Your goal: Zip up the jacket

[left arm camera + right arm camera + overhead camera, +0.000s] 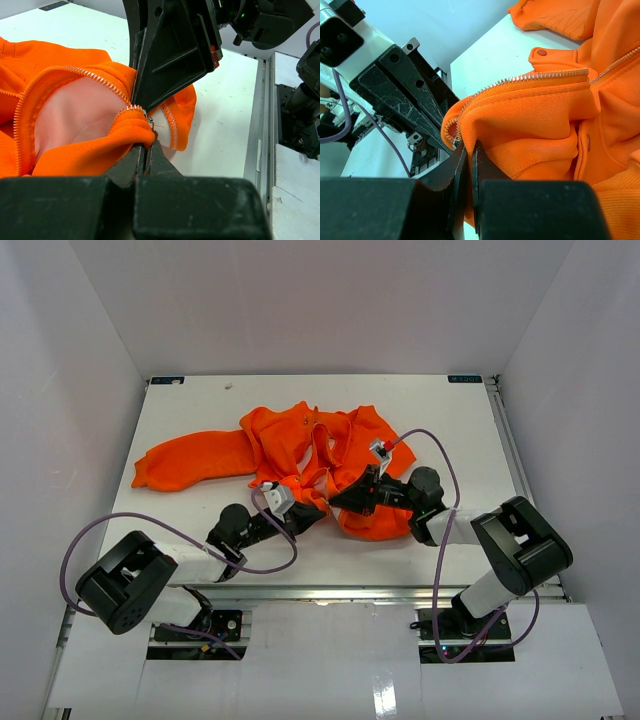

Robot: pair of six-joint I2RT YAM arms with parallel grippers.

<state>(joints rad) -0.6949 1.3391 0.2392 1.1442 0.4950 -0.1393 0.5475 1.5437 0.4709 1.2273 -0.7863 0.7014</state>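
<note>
The orange jacket (pixel 290 440) lies crumpled and unzipped in the middle of the white table, one sleeve (pixel 190 458) stretched out to the left. My left gripper (pixel 303 508) is shut on the jacket's hem beside the zipper's lower end (pixel 148 121); pale pink lining (pixel 70 117) shows inside the opening. My right gripper (pixel 337 498) faces it from the right, shut on the other front edge at the end of its zipper teeth (pixel 451 131). The two grippers' tips nearly touch. In the left wrist view the right gripper's black fingers (pixel 170 55) loom just above the pinched hem.
White walls enclose the table (pixel 450 420) on three sides. A metal rail (pixel 261 125) runs along the table's near edge, by the arm bases. Purple cables (pixel 440 455) loop from both wrists over the table.
</note>
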